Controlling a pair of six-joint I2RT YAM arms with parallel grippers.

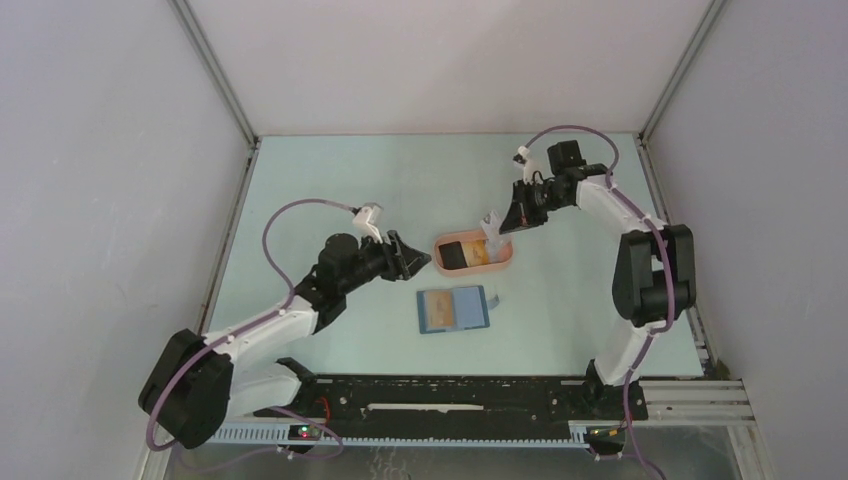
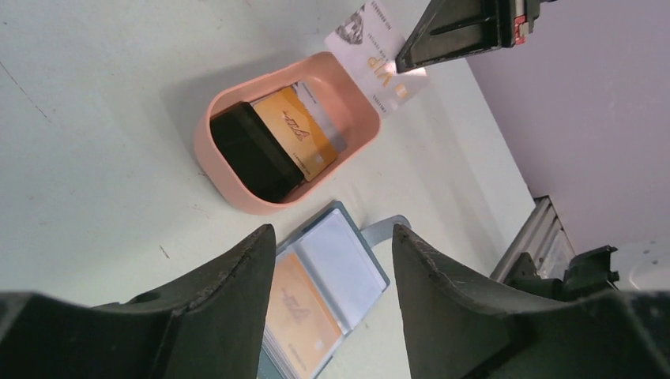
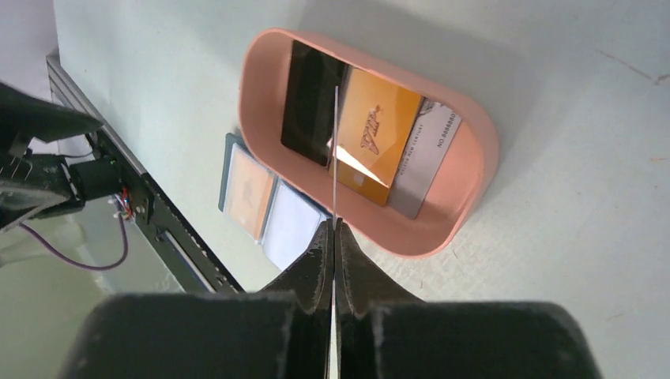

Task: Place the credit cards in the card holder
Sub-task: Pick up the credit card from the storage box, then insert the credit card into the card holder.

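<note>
My right gripper (image 3: 335,225) is shut on a pale credit card (image 3: 335,150), which shows edge-on above the tray; in the left wrist view it is a white printed card (image 2: 371,47). A black card (image 3: 308,106), an orange card (image 3: 375,130) and a grey card (image 3: 427,154) lie in the salmon-pink tray (image 3: 466,197). The blue card holder (image 1: 453,309) lies open on the table in front of the tray, an orange card in its left pocket (image 2: 304,316). My left gripper (image 1: 418,258) hangs open and holds nothing, just left of the tray.
The pink tray (image 1: 505,262) sits mid-table between the two arms. The black rail (image 1: 450,395) with the arm bases runs along the near edge. Pale walls close in the table on the left, right and back.
</note>
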